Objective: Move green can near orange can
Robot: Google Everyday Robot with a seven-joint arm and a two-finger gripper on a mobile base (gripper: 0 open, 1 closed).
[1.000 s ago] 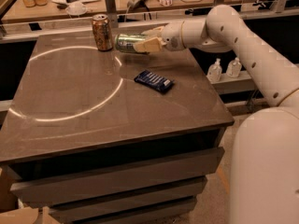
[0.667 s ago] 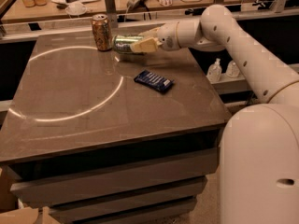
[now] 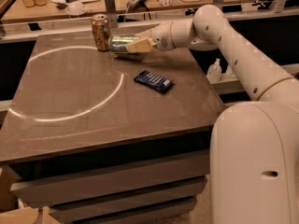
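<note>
Green can (image 3: pixel 121 43) nearer orange can (image 3: pixel 100 31), between fingers (image 3: pixel 140 45)

A dark brown table (image 3: pixel 70 125) fills most of the view. The gripper (image 3: pixel 135 45) sits at its far edge, opening around the green can (image 3: pixel 120 43). A pale ring of reflected light (image 3: pixel 120 85) crosses the tabletop nearer the camera than the jaws and off to their left. Under the top, the front shows stacked grey drawer-like panels (image 3: pixel 112 181). Beyond the jaws runs a grey rail (image 3: pixel 56 26), and behind it is a wooden desk (image 3: pixel 46 14) strewn with clutter (too small to name). Right of the jaws and lower, a small clear bottle (image 3: pixel 214 70) stands on a pale ledge (image 3: pixel 233 84).
</note>
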